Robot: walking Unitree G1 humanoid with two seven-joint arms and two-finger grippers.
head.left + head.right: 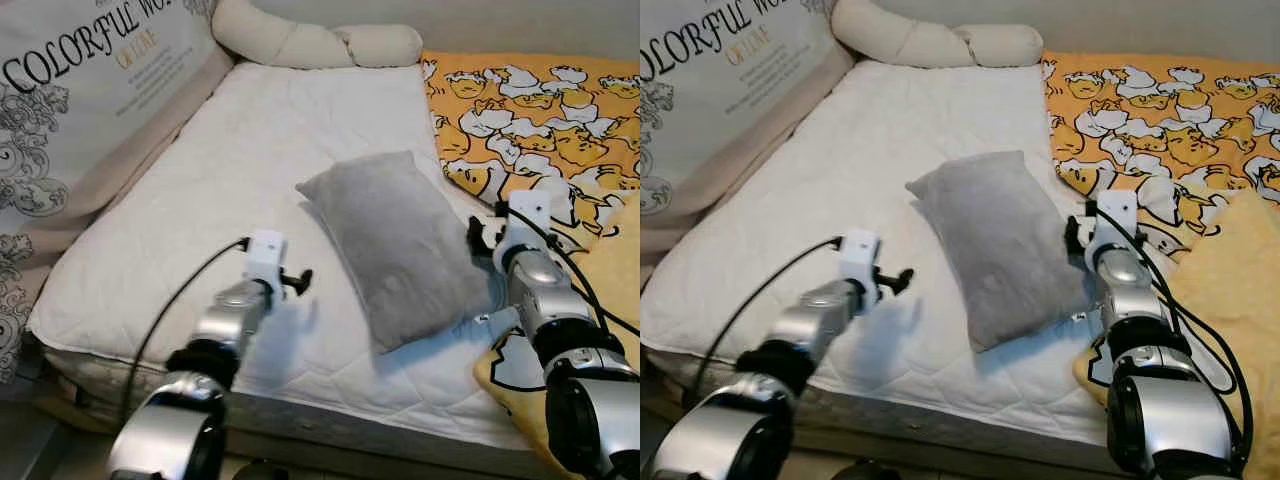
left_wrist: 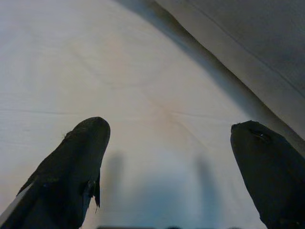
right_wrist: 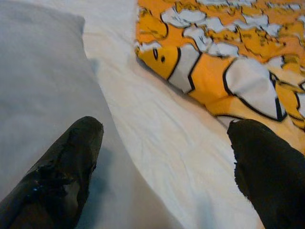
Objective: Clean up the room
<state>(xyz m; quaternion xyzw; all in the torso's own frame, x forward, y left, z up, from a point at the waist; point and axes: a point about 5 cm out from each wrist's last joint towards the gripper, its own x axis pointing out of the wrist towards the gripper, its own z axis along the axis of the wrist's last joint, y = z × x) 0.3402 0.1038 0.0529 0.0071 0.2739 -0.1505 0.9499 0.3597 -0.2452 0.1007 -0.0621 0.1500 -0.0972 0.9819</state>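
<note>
- A grey pillow [image 1: 400, 245] lies tilted on the bed [image 1: 230, 150], near its middle.
- The left hand [image 1: 298, 280] hovers over the white mattress at the pillow's 8 o'clock, fingers spread, holding nothing.
- The right hand [image 1: 478, 232] sits at the pillow's 3 o'clock, fingers apart, between pillow and duck blanket [image 1: 540, 110].
- A bolster [image 1: 310, 40] lies at 12 o'clock.

Printed cushion [image 1: 70, 90] text cut off at frame top; orange blanket [image 1: 540, 110] cropped at right edge; pillow [image 3: 38, 86] cropped in right wrist view.
</note>
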